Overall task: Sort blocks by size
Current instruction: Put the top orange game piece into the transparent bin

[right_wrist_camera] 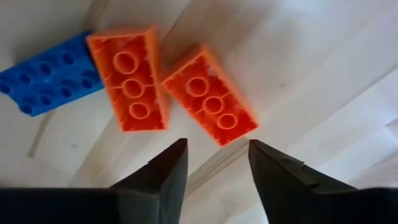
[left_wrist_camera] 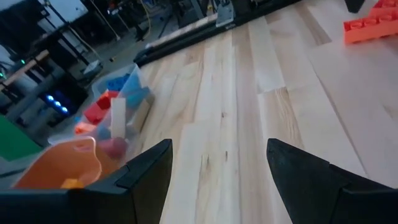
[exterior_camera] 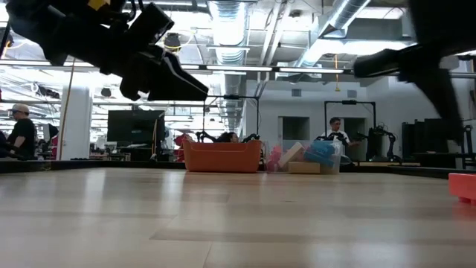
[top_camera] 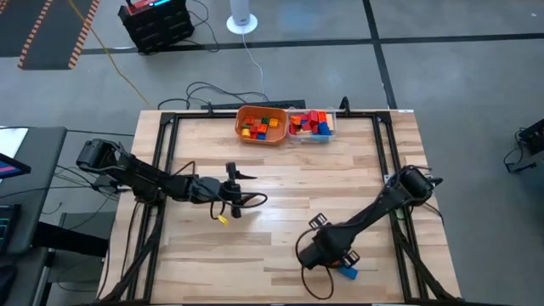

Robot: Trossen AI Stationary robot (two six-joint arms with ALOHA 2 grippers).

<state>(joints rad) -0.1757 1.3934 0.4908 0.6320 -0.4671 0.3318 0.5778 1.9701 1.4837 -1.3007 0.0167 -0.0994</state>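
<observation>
Wood table (top_camera: 280, 187) seen from above, w/ two dark robot arms over it. At the far edge sat an orange bowl (top_camera: 260, 125) and, just beside it, a clear container (top_camera: 311, 125), both already holding mixed blocks in red, blue, yellow & green.

Right gripper (right_wrist_camera: 212, 163) hung low over the near right part of the table, fingers parted to a medium gap and holding nothing. Right below it lay three long blocks: two orange ones upside down, hollow side up, the nearer orange block (right_wrist_camera: 210, 95) tilted & close to the second orange block (right_wrist_camera: 128, 80), and a blue block (right_wrist_camera: 51, 75) touching that second one.

Left gripper (left_wrist_camera: 217, 174) hovered near table centre, aimed across the table to the right, fingers spread wide & empty. A small yellow tag hung from the left arm's cable.

Judgement: next move looked like a grab of the nearer orange block. Risks: blocks were crowded, so a finger coming down could land on top of the neighbour or shove it & the blue one aside. The tilt vs. the fingers could make the block twist or pop out on closing. Hollow underside gives thin walls to pinch, so grip might slip.
</observation>
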